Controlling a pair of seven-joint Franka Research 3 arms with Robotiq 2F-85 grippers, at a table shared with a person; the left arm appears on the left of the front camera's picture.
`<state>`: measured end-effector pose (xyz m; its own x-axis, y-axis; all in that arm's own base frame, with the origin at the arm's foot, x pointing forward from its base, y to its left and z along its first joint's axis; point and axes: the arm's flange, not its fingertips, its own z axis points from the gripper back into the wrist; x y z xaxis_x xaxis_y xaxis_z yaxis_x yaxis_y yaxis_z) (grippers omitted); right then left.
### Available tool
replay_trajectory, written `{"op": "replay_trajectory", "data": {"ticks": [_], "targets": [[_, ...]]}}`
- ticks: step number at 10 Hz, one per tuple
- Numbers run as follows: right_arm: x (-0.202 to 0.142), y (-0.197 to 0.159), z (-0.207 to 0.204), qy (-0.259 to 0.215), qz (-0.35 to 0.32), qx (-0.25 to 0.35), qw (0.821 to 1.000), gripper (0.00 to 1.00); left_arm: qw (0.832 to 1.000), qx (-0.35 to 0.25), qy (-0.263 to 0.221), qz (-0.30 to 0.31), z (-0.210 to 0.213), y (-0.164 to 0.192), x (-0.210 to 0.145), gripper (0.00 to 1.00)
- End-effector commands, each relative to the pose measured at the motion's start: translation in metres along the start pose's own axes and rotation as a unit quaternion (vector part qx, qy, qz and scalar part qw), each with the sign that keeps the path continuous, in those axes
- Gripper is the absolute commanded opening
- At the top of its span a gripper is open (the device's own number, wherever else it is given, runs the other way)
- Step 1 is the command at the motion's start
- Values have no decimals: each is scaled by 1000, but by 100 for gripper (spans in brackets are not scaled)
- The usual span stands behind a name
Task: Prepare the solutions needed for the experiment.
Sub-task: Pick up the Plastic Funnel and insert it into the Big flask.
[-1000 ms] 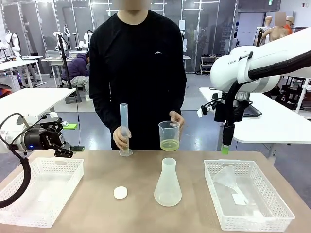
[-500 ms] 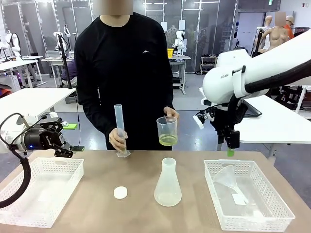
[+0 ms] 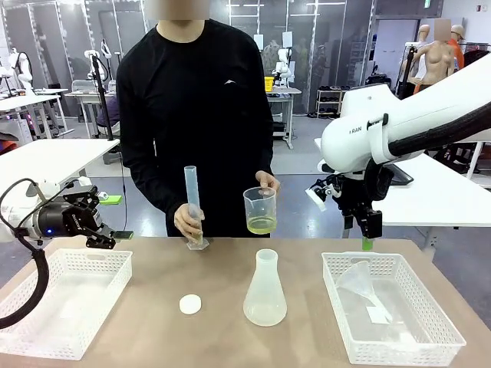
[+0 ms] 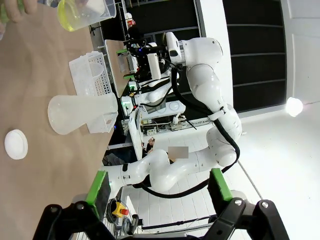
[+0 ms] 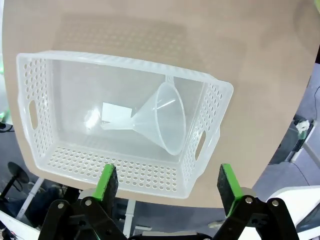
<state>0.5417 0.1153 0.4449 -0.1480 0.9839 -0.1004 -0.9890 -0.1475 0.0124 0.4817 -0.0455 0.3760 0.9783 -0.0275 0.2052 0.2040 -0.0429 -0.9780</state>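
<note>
The yellow-green solution (image 3: 261,225) is a shallow layer in a clear beaker (image 3: 260,201). A person's hand (image 3: 267,182) holds the beaker up over the far middle of the bench (image 3: 153,337). It is well apart from both robot hands.

The robot's left hand (image 3: 117,218) hovers to the left, above the far corner of a white basket (image 3: 77,257). Its jaws are wide and nothing is between them. In the left wrist view that hand (image 4: 158,187) shows its green pads far apart, and the solution (image 4: 70,19) appears sideways at the top corner.

The robot's right hand (image 3: 367,239) hangs pointing down, just beyond the far rim of a second white basket (image 3: 391,259). It is also spread wide and holds nothing. In the right wrist view the hand (image 5: 167,185) looks down on that basket (image 5: 125,62). A clear funnel (image 5: 165,117) lies on its side in it, beside a white slip (image 5: 116,114).

The person's other hand (image 3: 188,221) grips a tall measuring tube (image 3: 192,188), which stands on the bench left of the beaker. A cloudy plastic flask (image 3: 265,291) stands upright on the bench below the beaker, on the robot's side. Whether it holds liquid cannot be told. A round white cap (image 3: 190,304) lies flat to the left of the flask.

The bench top is plain brown. Behind the person is a bright hall with white tables and glass partitions.
</note>
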Motion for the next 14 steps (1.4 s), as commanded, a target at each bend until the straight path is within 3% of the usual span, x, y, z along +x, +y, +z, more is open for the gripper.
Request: {"op": "replay_trajectory", "data": {"ticks": [1, 3, 7, 14], "targets": [[0, 0, -1, 0, 0, 1, 1000, 100, 1000, -6, 2, -1, 0, -1, -2, 100], [1, -8, -3, -35, -4, 86, 996, 100, 1000, -6, 2, -1, 0, -1, -2, 100], [1, -16, -23, -10, 37, 167, 985, 100, 1000, -6, 2, -1, 0, -1, -2, 100], [-4, -36, -68, 5, 75, 183, 980, 100, 1000, -6, 2, -1, 0, -1, -2, 100]]}}
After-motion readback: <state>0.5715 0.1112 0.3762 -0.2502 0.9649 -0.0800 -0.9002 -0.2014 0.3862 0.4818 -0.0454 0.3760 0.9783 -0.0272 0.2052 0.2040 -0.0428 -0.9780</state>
